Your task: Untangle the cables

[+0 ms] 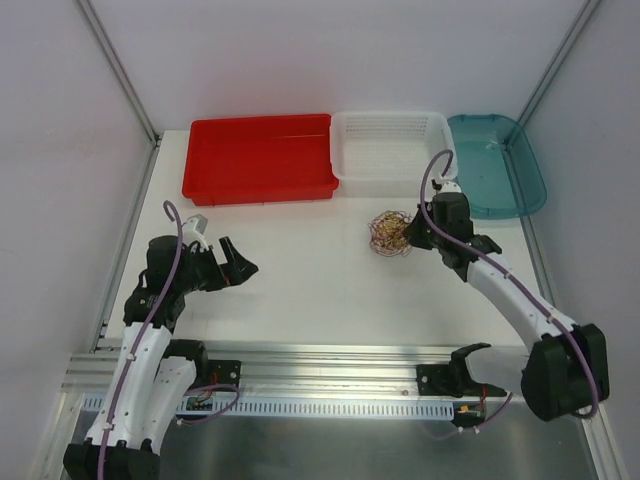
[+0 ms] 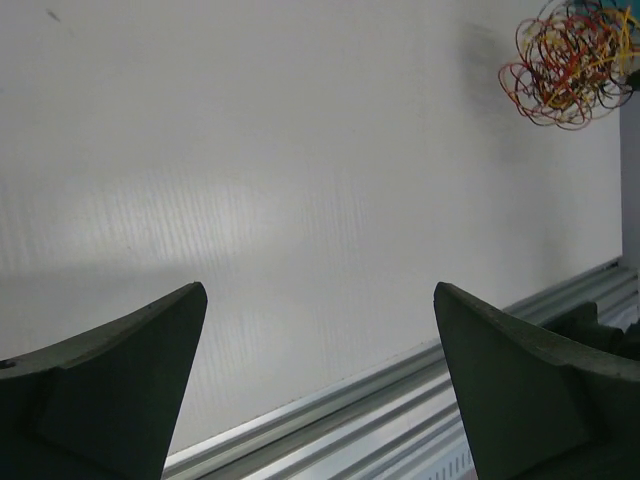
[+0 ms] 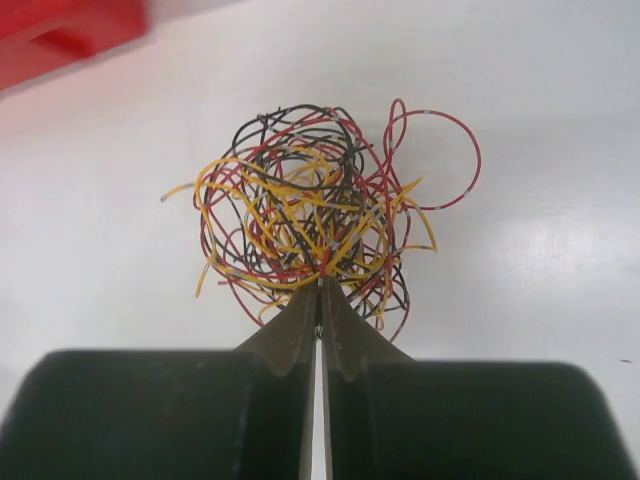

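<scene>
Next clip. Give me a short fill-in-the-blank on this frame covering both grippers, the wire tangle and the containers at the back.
1. The right gripper has its jaws ____ on the near edge of the cables.
2. The left gripper is wide ____, holding nothing.
3. The bin left of the white basket is coloured ____.
4. The teal tray sits on the basket's ____ side.

Missing words: shut; open; red; right.
</scene>
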Robot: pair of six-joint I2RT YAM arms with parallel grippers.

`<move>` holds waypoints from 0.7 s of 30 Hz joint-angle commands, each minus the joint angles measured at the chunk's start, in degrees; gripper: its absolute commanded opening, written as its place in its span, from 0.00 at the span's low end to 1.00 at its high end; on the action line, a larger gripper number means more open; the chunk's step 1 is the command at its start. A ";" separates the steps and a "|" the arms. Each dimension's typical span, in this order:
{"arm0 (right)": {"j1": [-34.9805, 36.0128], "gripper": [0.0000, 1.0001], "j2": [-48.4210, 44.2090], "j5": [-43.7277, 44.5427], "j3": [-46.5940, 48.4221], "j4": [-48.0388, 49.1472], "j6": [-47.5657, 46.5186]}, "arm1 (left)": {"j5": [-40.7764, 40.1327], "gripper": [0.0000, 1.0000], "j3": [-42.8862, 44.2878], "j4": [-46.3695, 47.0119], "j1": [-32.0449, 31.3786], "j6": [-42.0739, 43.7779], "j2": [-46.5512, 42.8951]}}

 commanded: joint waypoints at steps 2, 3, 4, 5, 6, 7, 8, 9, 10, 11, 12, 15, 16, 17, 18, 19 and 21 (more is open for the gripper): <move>6.64 0.01 -9.43 -12.38 -3.27 -1.25 -3.00 | 3.67 0.99 -1.04 6.20 -7.16 -6.78 0.32; 9.26 0.01 -10.24 -13.28 -3.80 -0.90 -3.18 | 2.18 0.99 -1.48 7.26 -9.53 -8.47 0.41; 10.68 0.01 -10.77 -13.63 -4.24 -0.81 -3.35 | 0.60 0.99 -1.84 8.58 -12.86 -10.14 0.59; 11.91 0.01 -11.12 -14.33 -4.77 -0.81 -3.53 | -3.85 0.99 -2.19 9.81 -18.81 -13.37 1.46; 14.01 0.01 -10.95 -15.21 -5.73 -0.03 -3.62 | -5.90 0.99 -2.71 12.69 -22.44 -14.80 2.25; 14.82 0.01 -10.60 -15.92 -6.35 0.59 -3.79 | -10.70 0.99 -2.89 14.12 -25.43 -16.12 4.43; 15.78 0.01 -9.55 -16.36 -6.96 1.21 -3.62 | -13.01 0.99 -2.90 15.35 -31.47 -17.87 5.76; 17.27 0.01 -8.85 -16.71 -8.54 2.87 -3.01 | -15.82 0.98 -2.55 17.88 -34.14 -18.41 7.25; 17.81 0.01 -8.32 -17.24 -9.51 4.10 -2.39 | -20.46 0.97 -2.11 18.69 -36.51 -18.68 11.10; 18.42 0.01 -7.01 -18.29 -10.22 5.50 -1.69 | -23.03 0.97 -1.50 19.48 -41.24 -18.85 13.31; 19.56 0.01 -6.47 -18.73 -11.70 7.78 -0.38 | -24.97 0.96 0.69 20.01 -43.11 -18.77 15.77; 22.20 0.01 -4.45 -18.65 -12.94 10.87 1.12 | -31.66 0.92 6.76 20.54 -49.36 -17.63 26.31; 22.73 0.01 -4.18 -18.21 -13.21 11.05 1.65 | -32.80 0.91 8.25 20.72 -50.24 -17.45 31.56; 23.69 0.01 -4.01 -17.51 -13.38 11.58 2.09 | -33.77 0.90 11.14 20.81 -50.94 -17.10 34.05; 24.05 0.01 -3.57 -17.42 -13.56 11.84 2.36 | -34.21 0.89 12.56 20.98 -52.17 -16.84 36.42; 24.49 0.01 -3.48 -17.33 -13.65 12.02 2.36 | -34.57 0.87 13.88 21.16 -52.53 -16.57 40.71; 25.28 0.01 -3.22 -16.45 -13.65 12.11 2.36 | -35.44 0.85 17.22 21.34 -53.32 -16.48 44.34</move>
